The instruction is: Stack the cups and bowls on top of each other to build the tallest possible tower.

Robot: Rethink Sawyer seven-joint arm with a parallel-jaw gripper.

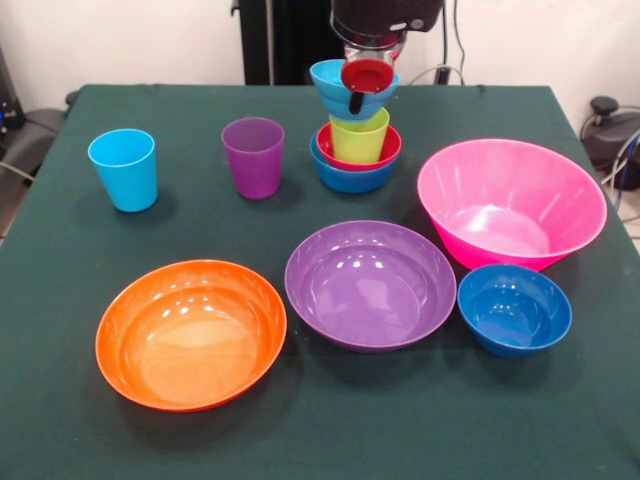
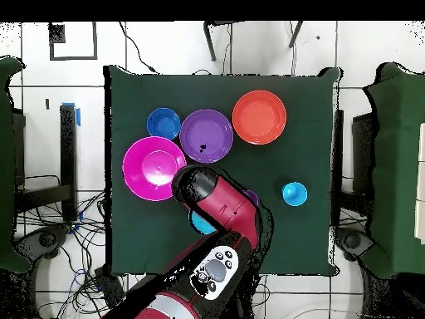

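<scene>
Front view: gripper (image 1: 362, 88) hangs directly above the tower (image 1: 356, 135) at the table's far side.
Grip: closed on a small light blue bowl (image 1: 366, 75).
Relation: red bowl sits in the bottom blue bowl; the move runs straight down.

We see even, bright, diffuse illumination in both views. In the front view, soft white highlights sit on the inner surfaces of the orange bowl (image 1: 190, 333), the purple bowl (image 1: 370, 284) and the pink bowl (image 1: 510, 204), indicating light sources overhead. Shadows on the table (image 1: 60, 400) are faint and short; we note a soft one beside the light blue cup (image 1: 123, 169) toward 4 o'clock. The glare does not wash out colour. Focus is adequate across the table, with slight softness on the end effector (image 1: 366, 85) at 12 o'clock. In the overhead view, the floor reads bright and the table (image 2: 307, 241) dark.
</scene>
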